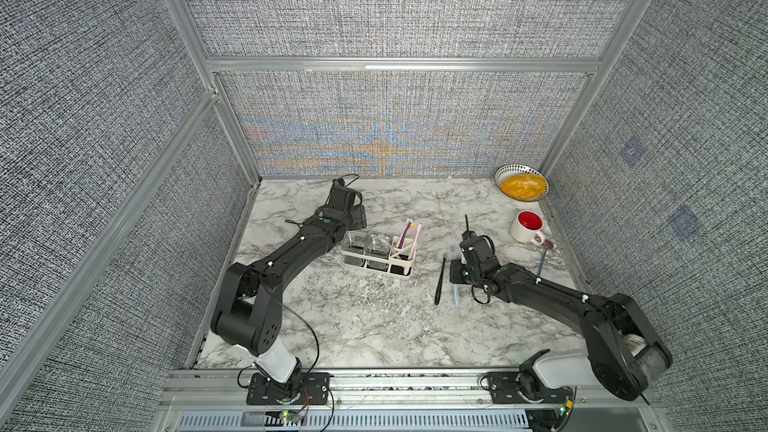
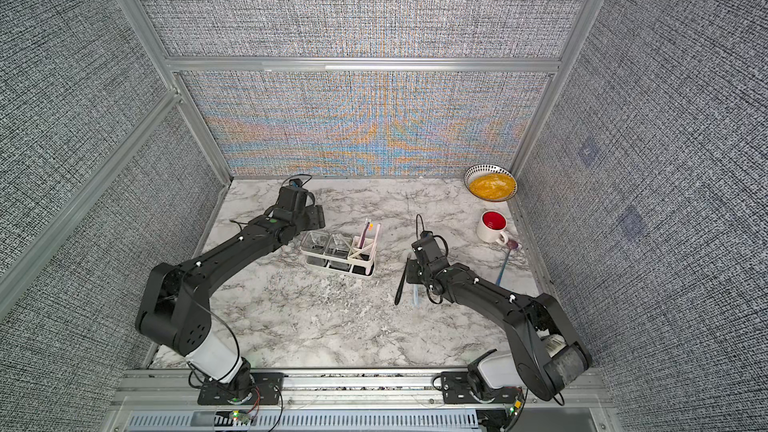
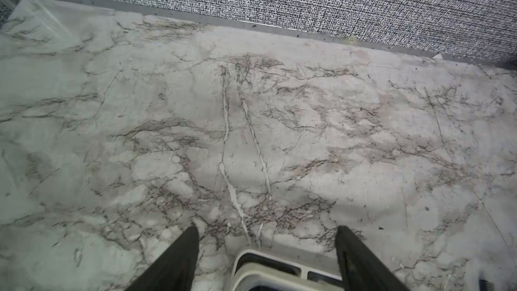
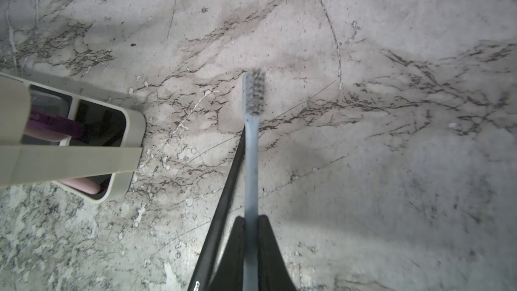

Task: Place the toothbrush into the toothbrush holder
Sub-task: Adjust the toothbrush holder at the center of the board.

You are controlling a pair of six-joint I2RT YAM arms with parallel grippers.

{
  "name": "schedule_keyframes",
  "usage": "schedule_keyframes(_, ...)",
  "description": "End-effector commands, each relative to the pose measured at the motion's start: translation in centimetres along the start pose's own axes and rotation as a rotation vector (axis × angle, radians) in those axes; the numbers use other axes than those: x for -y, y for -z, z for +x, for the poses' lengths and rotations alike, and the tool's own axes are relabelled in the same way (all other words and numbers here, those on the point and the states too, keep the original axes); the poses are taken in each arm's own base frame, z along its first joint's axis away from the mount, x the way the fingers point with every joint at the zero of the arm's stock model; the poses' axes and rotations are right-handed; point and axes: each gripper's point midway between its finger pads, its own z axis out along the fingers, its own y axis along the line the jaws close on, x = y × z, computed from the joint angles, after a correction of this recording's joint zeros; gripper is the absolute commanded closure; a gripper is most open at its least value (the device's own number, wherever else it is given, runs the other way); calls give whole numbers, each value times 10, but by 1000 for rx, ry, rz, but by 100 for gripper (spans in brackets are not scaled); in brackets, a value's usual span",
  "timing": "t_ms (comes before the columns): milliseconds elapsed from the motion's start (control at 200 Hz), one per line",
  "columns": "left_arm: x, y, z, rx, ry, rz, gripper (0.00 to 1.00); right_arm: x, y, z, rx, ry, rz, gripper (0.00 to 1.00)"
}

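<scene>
In both top views the toothbrush holder [image 1: 380,253] stands in the middle of the marble table [image 1: 374,326]. Its end compartment nearest the right arm [image 1: 540,288] already holds pink and purple brushes that lean out over the rim. Between holder and arm lie a black toothbrush [image 1: 439,280] and, just beside it, the pale blue toothbrush [image 1: 456,296], its tail poking out from under the wrist. A white mug [image 1: 528,226] sits well apart.

The left wrist view shows the left gripper [image 3: 267,229] with its jaws spread wide and nothing between them, hanging just past one end of the holder.

The right wrist view shows the right gripper [image 4: 251,219] clamped on the pale blue handle, bristles pointing away. The black brush runs alongside, touching or almost touching one finger. Whether the blue brush has left the marble cannot be told.

Several things could go wrong from here. A lift could drag or flick the black brush along with it. The slim handle could pivot in the jaws once tipped upright. The leaning brushes crowd their compartment, so the incoming tip may catch a rim or a neighbour — and the holder, which nothing steadies, may slide.
</scene>
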Motion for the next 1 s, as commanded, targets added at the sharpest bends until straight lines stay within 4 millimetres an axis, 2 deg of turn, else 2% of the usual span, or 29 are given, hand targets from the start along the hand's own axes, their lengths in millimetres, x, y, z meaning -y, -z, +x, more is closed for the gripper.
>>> schedule_keyframes(0, 3, -14, -6, -18, -33, 10, 21, -3, 2, -3, 23, 7, -25, 89)
schedule_keyframes(195, -13, -30, 8, -89, -76, -85, 22, 3, 6, 0, 37, 5, -28, 89)
schedule_keyframes(380, -24, -37, 34, -207, -103, -140, 23, 5, 7, 1, 43, 1, -42, 89)
schedule_keyframes(545, -29, -27, 48, -259, -86, -145, 26, 7, 9, 3, 52, -5, -53, 89)
schedule_keyframes(726, -22, -12, 60, -331, -75, -96, 26, 7, 12, 5, 67, -10, -69, 89)
schedule_keyframes(996, -24, 11, 75, -382, -23, -80, 29, 4, 22, 0, 107, -15, -95, 89)
